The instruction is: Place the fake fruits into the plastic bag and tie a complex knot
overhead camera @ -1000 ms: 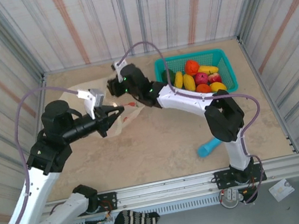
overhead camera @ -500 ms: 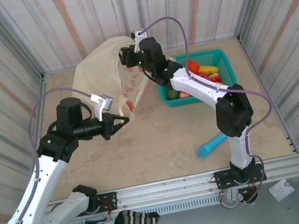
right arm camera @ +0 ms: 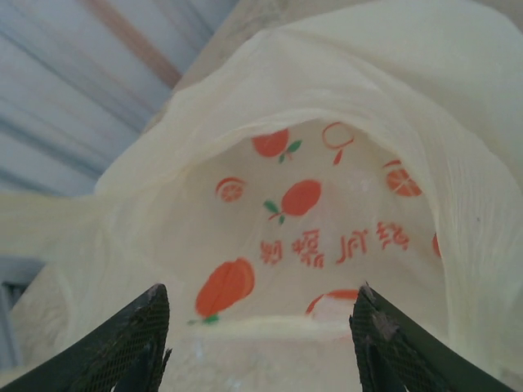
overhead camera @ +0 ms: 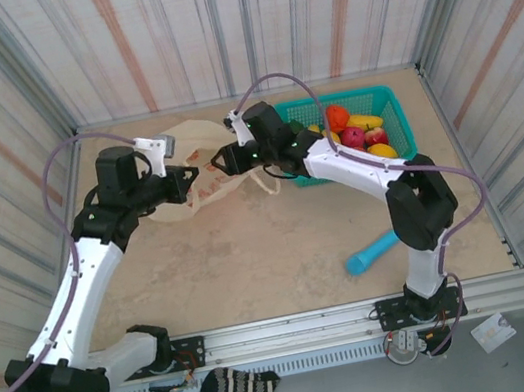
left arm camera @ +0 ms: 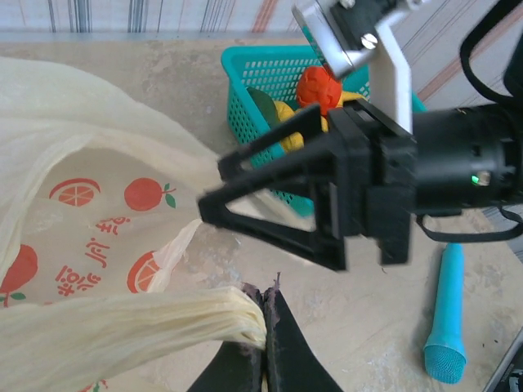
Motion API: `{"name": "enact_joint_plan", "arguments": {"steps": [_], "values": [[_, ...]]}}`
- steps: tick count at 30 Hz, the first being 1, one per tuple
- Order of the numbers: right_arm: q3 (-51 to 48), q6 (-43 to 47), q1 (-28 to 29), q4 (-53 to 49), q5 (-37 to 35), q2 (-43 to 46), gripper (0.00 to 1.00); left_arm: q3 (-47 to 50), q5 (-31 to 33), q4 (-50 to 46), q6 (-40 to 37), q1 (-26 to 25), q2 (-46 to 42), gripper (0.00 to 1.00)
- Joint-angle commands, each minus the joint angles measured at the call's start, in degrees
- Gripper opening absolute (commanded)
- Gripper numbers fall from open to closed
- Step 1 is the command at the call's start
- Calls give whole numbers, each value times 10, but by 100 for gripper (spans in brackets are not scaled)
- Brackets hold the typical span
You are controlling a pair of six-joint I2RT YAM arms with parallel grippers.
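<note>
The plastic bag (overhead camera: pixel 209 193) lies on the table at the back, cream with orange citrus prints. My left gripper (left arm camera: pixel 267 304) is shut on a bunched handle of the bag (left arm camera: pixel 122 245), just left of the bag's mouth (overhead camera: pixel 187 176). My right gripper (overhead camera: pixel 220 160) is open and points into the bag's mouth from the right. In the right wrist view its fingers (right arm camera: pixel 140 339) stand wide apart before the printed inside of the bag (right arm camera: pixel 310 212), and a fold of the rim runs between them. The fake fruits (overhead camera: pixel 353 137) lie in the teal basket (overhead camera: pixel 395 109).
A blue cylindrical stick (overhead camera: pixel 372 254) lies on the table in front of the basket, near the right arm's base. Striped walls close the table on three sides. The basket (left arm camera: pixel 245 77) stands to the right of the right gripper (left arm camera: pixel 211 188).
The right gripper rose toward the back wall with the bag ballooning up, then came back down to the bag's mouth. The left gripper, still shut on the handle, moved back and left.
</note>
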State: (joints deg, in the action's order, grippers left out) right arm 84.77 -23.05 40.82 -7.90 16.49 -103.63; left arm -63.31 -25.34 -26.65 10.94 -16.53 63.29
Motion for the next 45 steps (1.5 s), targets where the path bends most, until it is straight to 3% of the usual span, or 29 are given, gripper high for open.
{"name": "enact_joint_plan", "arguments": {"steps": [1,5,7,9,15,18,21,30,41,45], "values": [[-2,0,-2,-17,79,70,60,5,8,23,-9,2,-19,0],[12,-31,-39,-66,106,106,59,18,-14,40,-6,2,-26,0],[-1,-28,-56,-86,27,135,60,27,-21,53,-6,1,-38,0],[4,-28,-82,-128,-46,144,67,38,-24,60,-12,1,-56,0],[65,0,-196,-272,-110,62,67,69,55,43,-50,-61,-101,0],[126,19,-226,-325,-111,-28,67,97,16,40,-70,-62,-117,0],[178,49,-231,-337,-137,-102,67,127,5,58,-72,-64,-130,0],[366,59,-232,-389,-118,-297,68,130,26,50,-76,-69,-121,0],[401,54,-239,-411,-112,-377,71,129,26,59,-75,-69,-106,0],[398,53,-239,-404,-100,-373,65,128,20,65,-71,-65,-97,0]]}}
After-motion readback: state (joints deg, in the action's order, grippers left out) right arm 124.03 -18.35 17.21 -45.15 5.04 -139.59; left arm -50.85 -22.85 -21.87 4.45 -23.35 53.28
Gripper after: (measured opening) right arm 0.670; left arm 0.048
